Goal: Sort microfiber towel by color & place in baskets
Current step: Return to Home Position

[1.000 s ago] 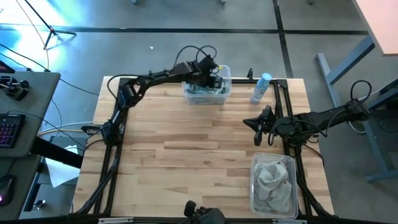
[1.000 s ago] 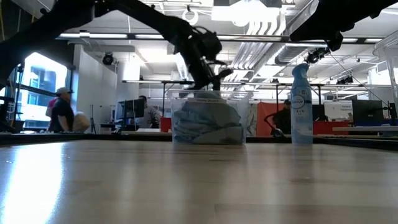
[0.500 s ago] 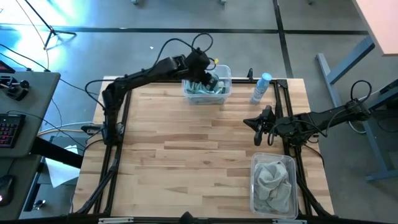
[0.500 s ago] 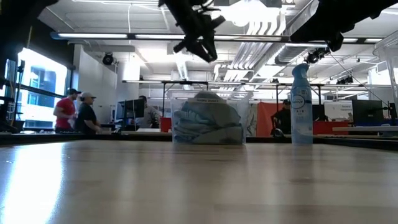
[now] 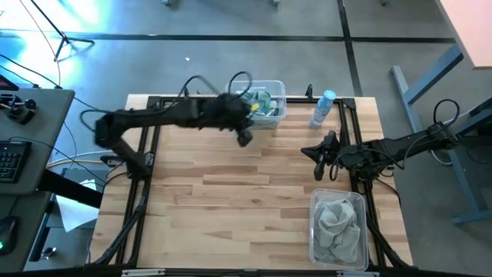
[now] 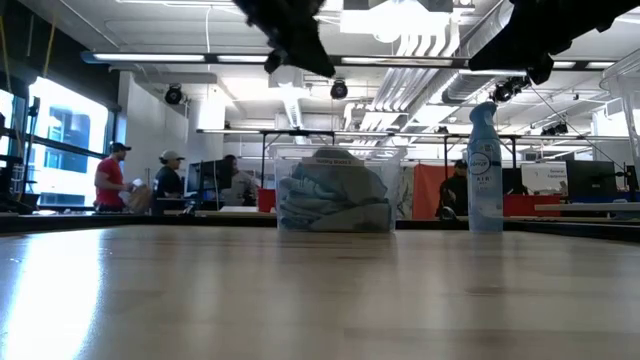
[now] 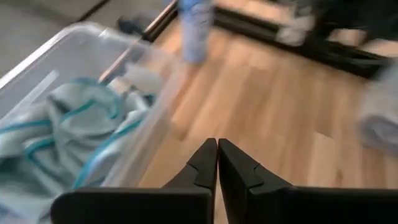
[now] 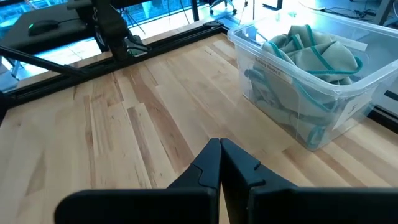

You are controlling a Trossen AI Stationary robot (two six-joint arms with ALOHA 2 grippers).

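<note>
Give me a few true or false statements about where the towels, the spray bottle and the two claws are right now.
The left claw is shut on nothing. True.
The spray bottle lies on its side. False: it stands upright beside the far basket.
Grey towels lie in the near basket. True.
The right claw grips a towel. False: it is shut and empty.
The teal-edged towels sit in the far basket. True.

Towels [image 5: 337, 221] sit in both baskets [image 5: 312, 231], far-centre and near-right
</note>
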